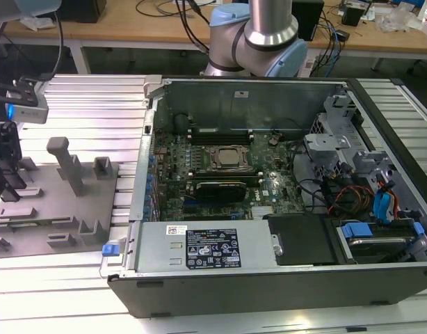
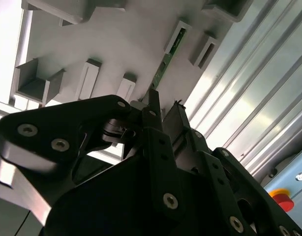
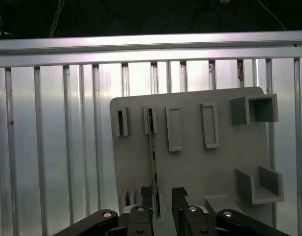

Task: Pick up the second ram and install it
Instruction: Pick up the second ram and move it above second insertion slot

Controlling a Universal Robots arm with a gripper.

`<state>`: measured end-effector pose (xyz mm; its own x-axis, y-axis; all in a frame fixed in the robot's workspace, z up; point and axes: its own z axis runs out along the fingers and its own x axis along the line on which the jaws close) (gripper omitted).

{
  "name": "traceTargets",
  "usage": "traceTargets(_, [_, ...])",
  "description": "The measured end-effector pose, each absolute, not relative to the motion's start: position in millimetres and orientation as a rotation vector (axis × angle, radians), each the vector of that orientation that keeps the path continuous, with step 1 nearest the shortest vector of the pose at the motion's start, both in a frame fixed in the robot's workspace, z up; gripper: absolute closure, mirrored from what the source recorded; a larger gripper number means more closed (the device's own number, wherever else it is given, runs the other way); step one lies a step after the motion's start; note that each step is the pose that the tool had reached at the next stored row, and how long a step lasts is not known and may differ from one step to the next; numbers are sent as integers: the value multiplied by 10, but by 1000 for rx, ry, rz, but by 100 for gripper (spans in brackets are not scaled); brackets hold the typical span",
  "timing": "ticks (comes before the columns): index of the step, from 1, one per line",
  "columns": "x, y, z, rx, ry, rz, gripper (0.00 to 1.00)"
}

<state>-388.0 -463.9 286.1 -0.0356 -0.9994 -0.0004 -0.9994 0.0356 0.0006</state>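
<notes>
The second ram [image 3: 152, 152] is a thin green stick standing on edge in a slot of the grey holder plate [image 3: 220, 147]. In the second wrist view the ram [image 2: 166, 66] runs from a holder slot down toward the black fingers. My gripper [image 3: 163, 199] straddles one end of it, with the fingers open and the stick close against one finger [image 3: 147, 196]. A gap shows between the stick and the other finger. In the exterior view my gripper [image 1: 6, 182] hangs over the holder plate [image 1: 67, 209] at the far left, well away from the open computer case [image 1: 269, 181].
The case lies open on the ribbed aluminium table [image 1: 95, 104]. Inside it are the processor socket [image 1: 226, 158], long black memory slots [image 1: 220, 136] and a black card [image 1: 217, 188]. Raised grey posts [image 1: 64, 163] stand on the holder plate. The arm's base [image 1: 259, 42] is behind the case.
</notes>
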Motion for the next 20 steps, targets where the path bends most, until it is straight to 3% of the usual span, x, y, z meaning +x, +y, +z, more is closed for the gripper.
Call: traceTargets(20, [-3888,-4704,2576,2182,-2260,-1,70])
